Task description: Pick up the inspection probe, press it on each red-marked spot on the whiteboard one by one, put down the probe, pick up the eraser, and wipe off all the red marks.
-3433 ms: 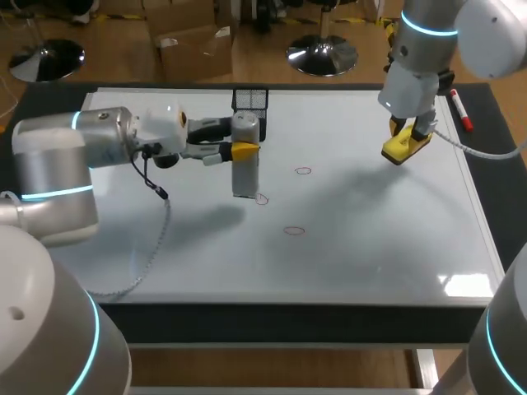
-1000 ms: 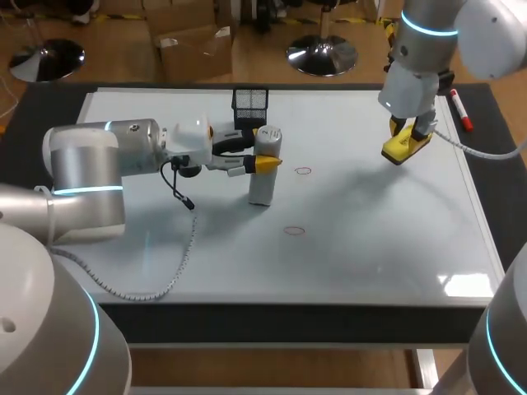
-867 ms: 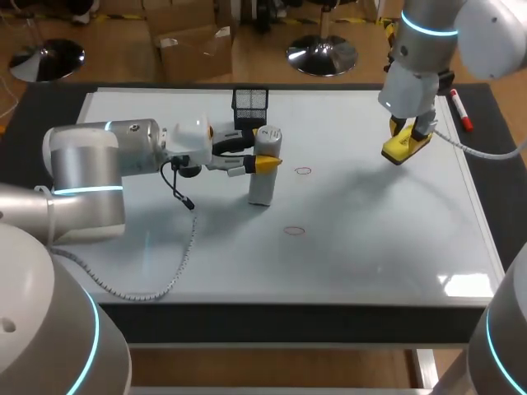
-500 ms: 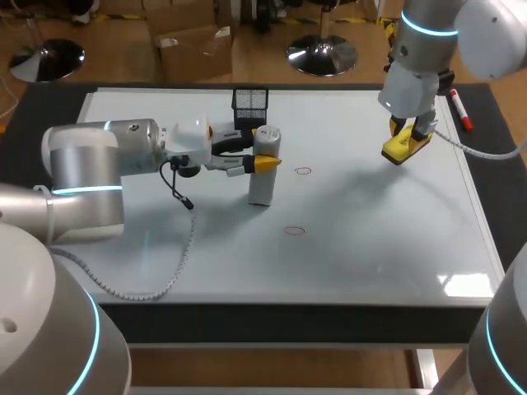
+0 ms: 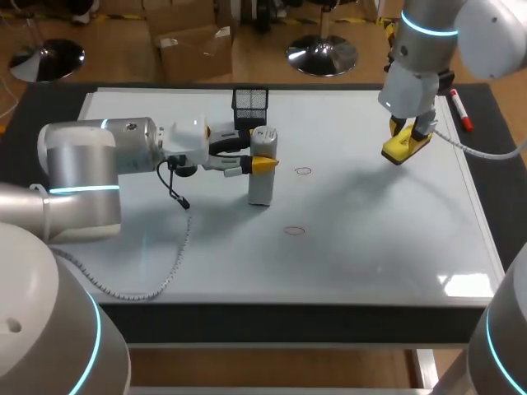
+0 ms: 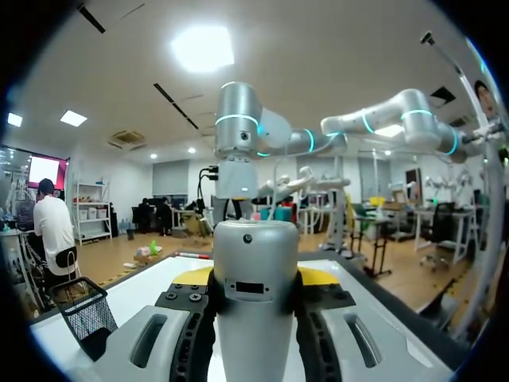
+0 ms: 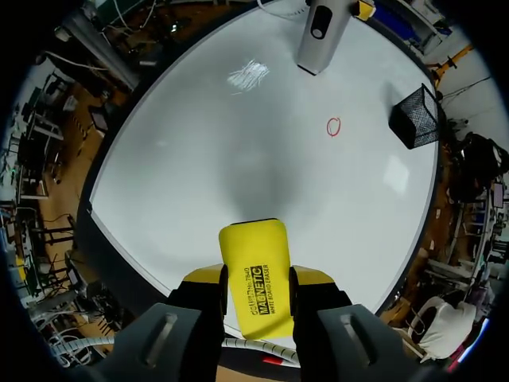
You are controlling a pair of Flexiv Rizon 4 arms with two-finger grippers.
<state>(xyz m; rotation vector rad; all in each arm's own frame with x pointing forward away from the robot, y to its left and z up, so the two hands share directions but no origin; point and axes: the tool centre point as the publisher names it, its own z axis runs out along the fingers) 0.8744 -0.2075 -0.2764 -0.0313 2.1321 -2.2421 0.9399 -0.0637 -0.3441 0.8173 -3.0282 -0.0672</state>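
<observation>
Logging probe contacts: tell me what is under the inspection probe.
The inspection probe stands on the whiteboard; whether a red mark lies beneath cannot be seen, since its base covers that spot.

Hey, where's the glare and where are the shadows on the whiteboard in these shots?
Head view: a glare patch at the front right corner of the whiteboard; soft shadows on it near the left arm and right arm. Right wrist view: a glare streak beside the inspection probe; a dark shadow ahead of the eraser.
</observation>
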